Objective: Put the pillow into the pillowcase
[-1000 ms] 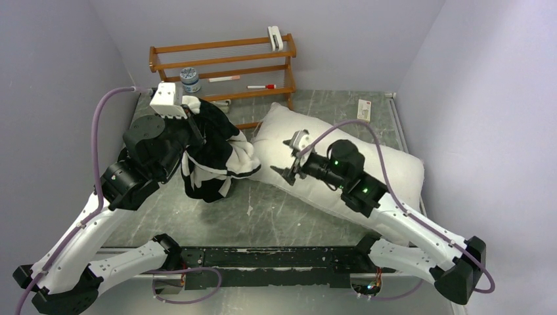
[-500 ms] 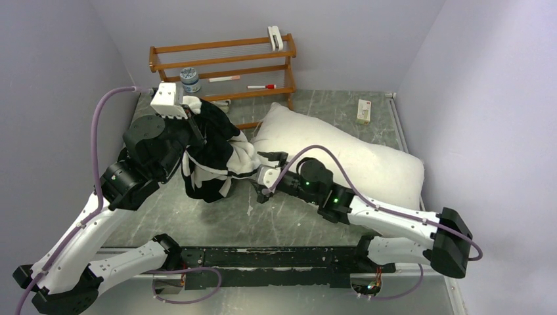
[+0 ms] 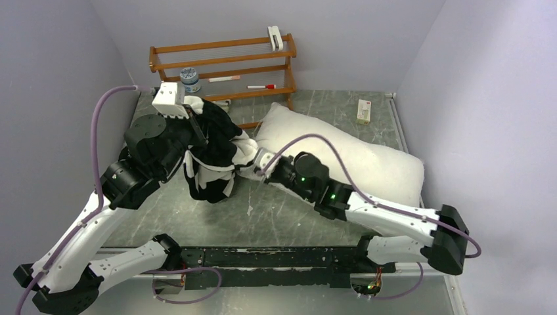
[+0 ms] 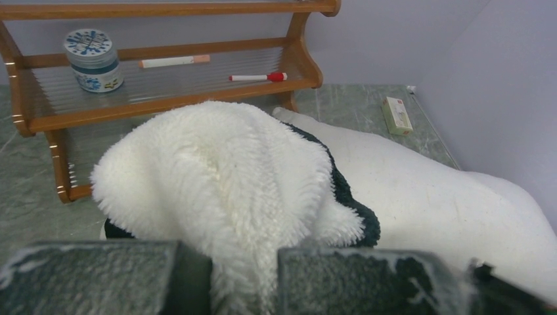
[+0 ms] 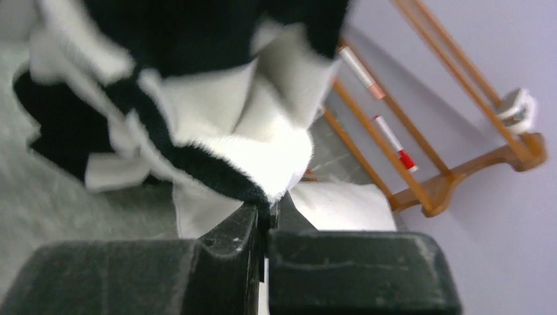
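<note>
The pillowcase (image 3: 213,154) is thick, shaggy plush in big black and white squares, bunched into a crumpled, hanging bundle. The pillow (image 3: 368,157) is smooth plain white cloth, plump and rectangular. It lies flat on the mottled grey-green counter (image 3: 282,210), just behind your right end effector (image 3: 248,168).

In your left wrist view the plush shows as long, fluffy white pile with a dark fringe. It rises in a hump right in front of the left end effector (image 4: 226,279), whose two dark fingers are narrowed on a fold of it. This view also shows clearly what stands beyond the hump. There is a wooden rack (image 4: 171,98) with slatted shelves carrying a round patterned jar (image 4: 92,59) and two pens (image 4: 174,61). A small box (image 4: 397,115) sits on the counter off to the right.

Your right wrist view is blurred. It shows the underside of the bundle and a black-edged white flap pinched between that end effector's closed fingers, a detail the top view hides.

From above, your left arm is folded high, its end effector holding up the pillowcase's upper end. Your right arm stretches low and leftward across the pillow's near edge, its tip at the bundle's right side.
</note>
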Robot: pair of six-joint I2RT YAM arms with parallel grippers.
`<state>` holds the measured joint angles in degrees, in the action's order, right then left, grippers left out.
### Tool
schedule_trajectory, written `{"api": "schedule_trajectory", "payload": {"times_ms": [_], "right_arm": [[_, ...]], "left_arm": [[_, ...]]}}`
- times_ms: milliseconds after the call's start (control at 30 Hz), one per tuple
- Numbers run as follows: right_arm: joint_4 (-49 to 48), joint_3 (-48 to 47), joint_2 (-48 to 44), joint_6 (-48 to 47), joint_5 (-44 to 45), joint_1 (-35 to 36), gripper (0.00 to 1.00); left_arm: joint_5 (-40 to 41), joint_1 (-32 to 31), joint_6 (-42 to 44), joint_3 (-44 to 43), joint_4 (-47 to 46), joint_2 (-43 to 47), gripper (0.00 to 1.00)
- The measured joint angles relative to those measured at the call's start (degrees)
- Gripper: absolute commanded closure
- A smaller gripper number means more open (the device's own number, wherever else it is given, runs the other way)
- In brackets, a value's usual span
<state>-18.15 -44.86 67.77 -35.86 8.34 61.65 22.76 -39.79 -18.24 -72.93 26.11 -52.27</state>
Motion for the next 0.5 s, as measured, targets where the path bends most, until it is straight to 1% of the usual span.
{"api": "schedule_trajectory", "payload": {"times_ms": [100, 200, 300, 367, 400, 500], "right_arm": [[8.68, -8.17, -2.64, 7.69, 3.98, 0.04, 1.00], [19.39, -20.39, -4.83, 16.96, 6.97, 0.04, 1.00], [29.99, -30.91, -6.88, 27.02, 9.18, 0.04, 1.00], [35.95, -35.45, -7.74, 32.35, 11.08, 0.04, 1.00], [38.95, -37.24, -7.87, 34.64, 12.74, 0.02, 1.00], [47.58, -40.54, -6.82, 39.28, 18.60, -1.25, 1.00]], "left_arm": [[-1.60, 0.00, -0.63, -0.79, 0.26, -1.57, 0.95], [-4.26, 0.02, -1.55, -1.92, 0.31, -4.68, 0.95], [-8.55, 0.07, -3.08, -3.13, 0.33, -9.18, 0.91], [-12.90, 0.13, -4.37, -3.89, 0.13, -12.74, 0.83], [-15.08, 0.17, -4.96, -4.22, 0.04, -14.43, 0.76], [-20.63, 0.17, -5.79, -6.78, 0.68, -19.91, 0.51]]}}
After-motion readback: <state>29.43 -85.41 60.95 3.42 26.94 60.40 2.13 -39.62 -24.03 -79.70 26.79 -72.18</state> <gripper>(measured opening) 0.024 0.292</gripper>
